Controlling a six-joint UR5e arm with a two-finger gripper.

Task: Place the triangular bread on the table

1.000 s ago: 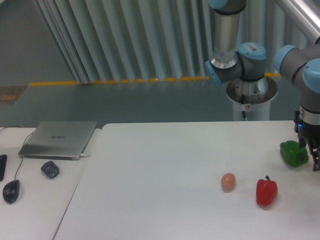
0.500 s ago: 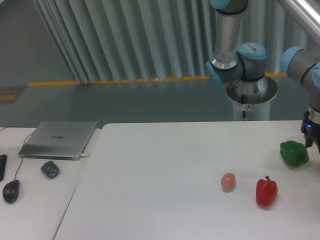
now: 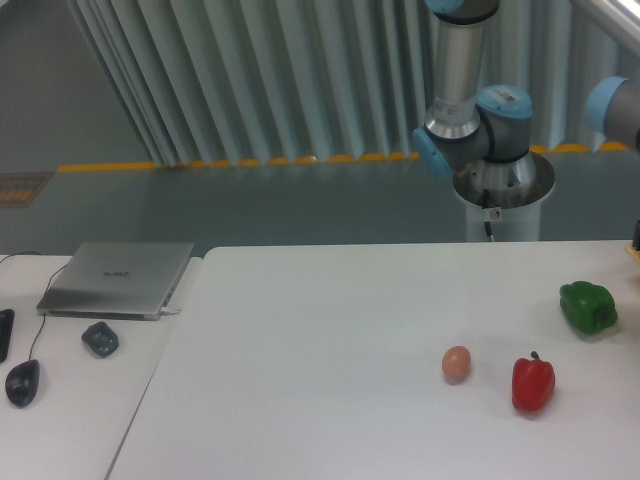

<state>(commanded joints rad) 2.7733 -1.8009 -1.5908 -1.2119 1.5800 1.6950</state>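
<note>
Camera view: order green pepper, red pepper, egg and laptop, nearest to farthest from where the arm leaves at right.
Gripper out of frame.
1. green pepper, far right
2. red pepper, front right
3. egg, beside it
4. laptop, far left

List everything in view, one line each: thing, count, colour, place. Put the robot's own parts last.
table: one, white, fills the lower middle and right.
egg: one, tan, on the table, left of the red pepper.
red pepper: one, red, near the table's front right.
green pepper: one, green, by the table's right edge.
side desk: one, white, adjoining on the left.
laptop: one, silver, closed, on the side desk.
mouse: one, black, corded, front of the side desk.
small dark object: one, dark grey, below the laptop.
triangular bread: a yellowish sliver at the right frame edge may be it; too little shows to say.
robot arm: one, grey with blue joints, behind the table; its gripper is out of frame.
</note>
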